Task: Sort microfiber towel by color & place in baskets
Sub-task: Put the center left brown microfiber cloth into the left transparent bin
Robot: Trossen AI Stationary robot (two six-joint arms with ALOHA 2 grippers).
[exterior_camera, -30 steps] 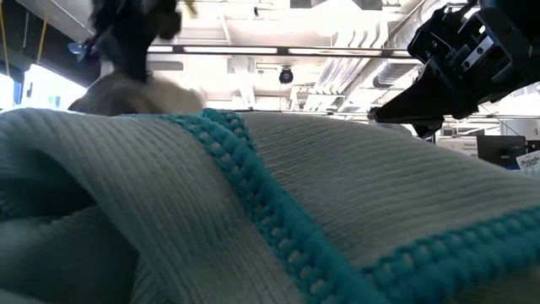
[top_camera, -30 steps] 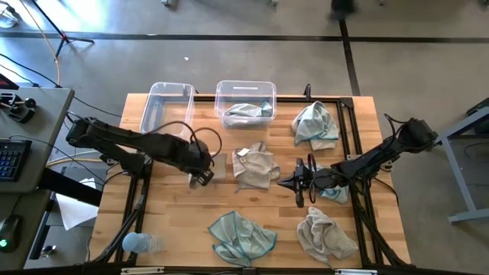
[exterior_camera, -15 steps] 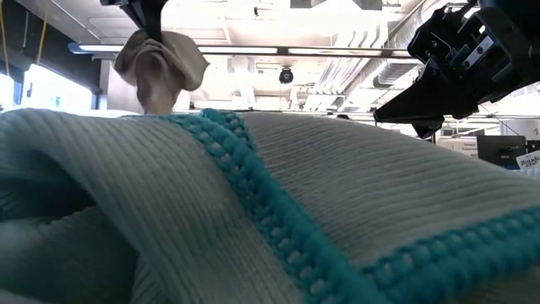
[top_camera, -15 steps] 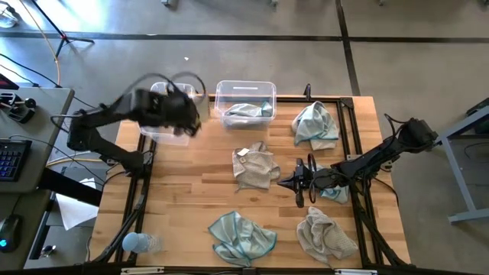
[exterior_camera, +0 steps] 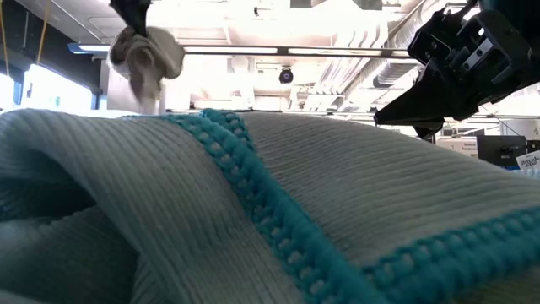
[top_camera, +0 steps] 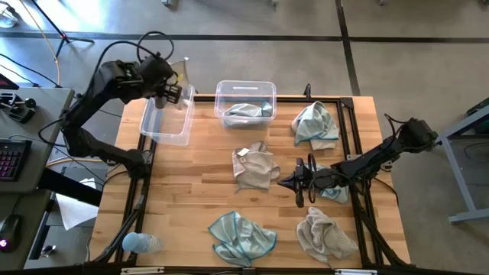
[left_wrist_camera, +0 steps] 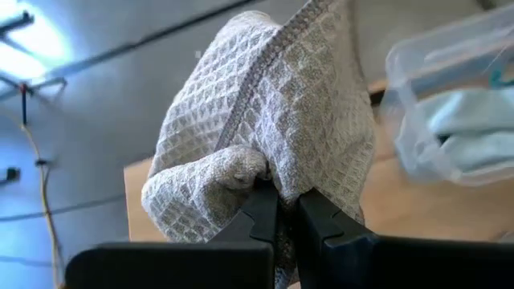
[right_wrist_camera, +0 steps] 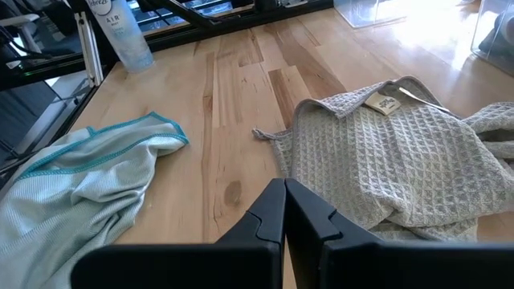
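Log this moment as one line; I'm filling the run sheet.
left tool: shut on beige towel, raised over empty bin | right tool: shut, empty, waiting mid-table | second bin: teal towel inside

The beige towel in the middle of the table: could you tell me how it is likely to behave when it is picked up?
The beige towel lies crumpled in soft folds, so it will probably go limp and drape. A like towel hangs bunched from the left gripper, whose jaws pinch just a fold, suggesting it is light. Its waffle weave looks grippy, so it seems unlikely to slip.
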